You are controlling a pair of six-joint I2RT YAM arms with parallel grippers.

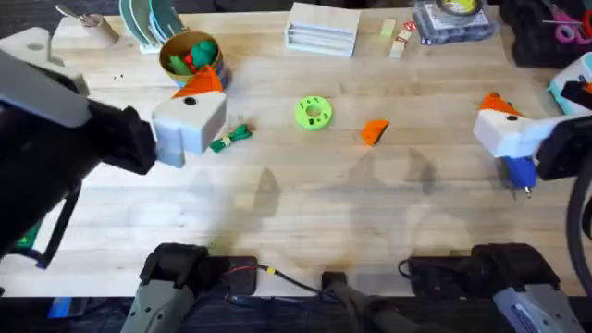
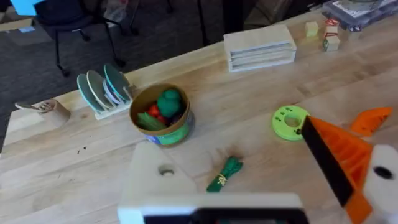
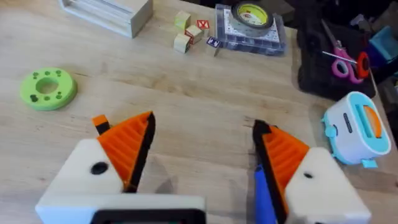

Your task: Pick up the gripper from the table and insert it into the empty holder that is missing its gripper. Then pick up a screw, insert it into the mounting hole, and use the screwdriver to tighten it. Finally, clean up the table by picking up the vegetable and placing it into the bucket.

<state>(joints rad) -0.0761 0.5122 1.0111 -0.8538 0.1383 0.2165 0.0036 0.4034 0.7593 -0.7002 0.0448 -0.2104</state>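
The loose orange gripper [image 1: 374, 131] lies on the wooden worktop [image 1: 305, 194], just beside the green ring-shaped disc [image 1: 313, 113]. The green toy vegetable [image 1: 230, 138] lies near the left gripper [image 1: 196, 104], whose bare white holder [image 2: 163, 180] is seen in the left wrist view opposite one orange-tipped finger; its jaws stand apart, clamped on nothing. The bucket [image 1: 190, 57] stands beyond it, holding green and red toy pieces. The right gripper [image 3: 202, 146] is seen with jaws spread wide; the blue screwdriver [image 1: 520, 173] is seen against one finger, so whether it is clamped cannot be told. On small blocks [image 3: 189, 32] a red mark is seen, unreadable.
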